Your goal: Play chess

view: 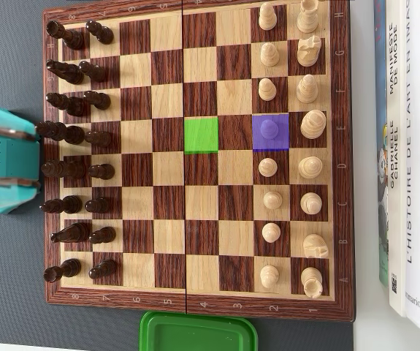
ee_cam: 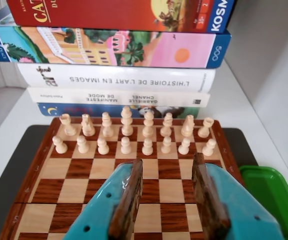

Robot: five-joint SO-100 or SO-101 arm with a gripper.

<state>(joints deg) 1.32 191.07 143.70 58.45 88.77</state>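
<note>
**Chessboard at opening position, gripper held beside it**

1. Dark mat: underlies the board in the overhead view and extends past it at 9 o'clock.

2. Chessboard: wooden and hinged, it fills most of the overhead view. One square near the centre is tinted green, and another two squares toward 3 o'clock is tinted purple.

3. Stack of books: lying flat beyond the board's far edge at 12 o'clock in the wrist view, and along the 3 o'clock edge in the overhead view.

4. Arm: its teal body sits at 9 o'clock off the board's edge in the overhead view.

5. Gripper: seen at 6 o'clock in the wrist view, with teal shells and brown inner pads. The jaws stand apart with nothing between them, at the board's edge beside the dark pieces.

6. Green tray: touches the board's edge at 6 o'clock in the overhead view.

7. Dark pieces: two files along the 9 o'clock side.

8. Light pieces: two files along the 3 o'clock side.

9. Light pawn: stands on the purple square, in line with the other pawns.
</note>
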